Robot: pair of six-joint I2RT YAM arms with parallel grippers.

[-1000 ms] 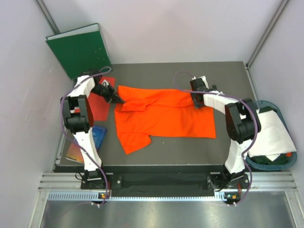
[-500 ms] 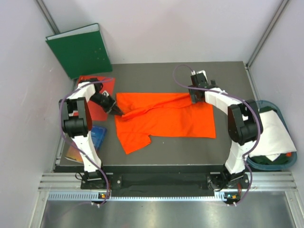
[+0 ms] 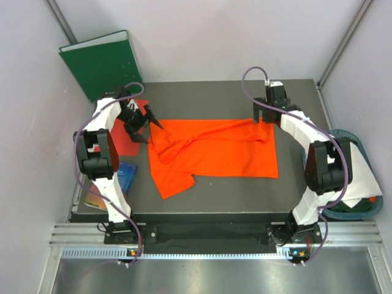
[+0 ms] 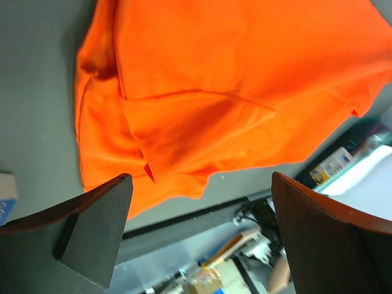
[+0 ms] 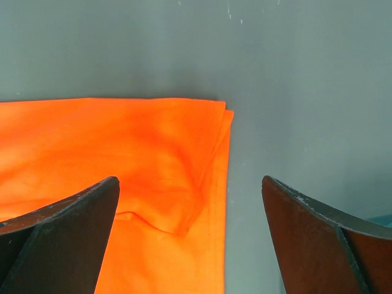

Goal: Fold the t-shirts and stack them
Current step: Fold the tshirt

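The orange t-shirt (image 3: 214, 153) lies on the dark table, its back part folded over, one sleeve sticking out at the front left. My left gripper (image 3: 150, 130) hovers open just off the shirt's back left corner, with nothing between its fingers; its wrist view looks down on rumpled orange cloth (image 4: 202, 92) past the open left gripper (image 4: 201, 177). My right gripper (image 3: 265, 119) stands open at the back right corner. In the right wrist view the right gripper (image 5: 188, 179) straddles the shirt's corner (image 5: 122, 153) without touching it. The white t-shirt (image 3: 349, 165) drapes over a basket at the right.
A green binder (image 3: 101, 64) leans against the back left wall. A red folder (image 3: 125, 139) and a blue book (image 3: 125, 174) lie left of the shirt. The teal basket (image 3: 367, 209) sits off the table's right edge.
My left gripper opened and let go of the shirt's left corner. The right gripper, open throughout, drew back from the shirt's right corner. The shirt's folded back edge settled flat.
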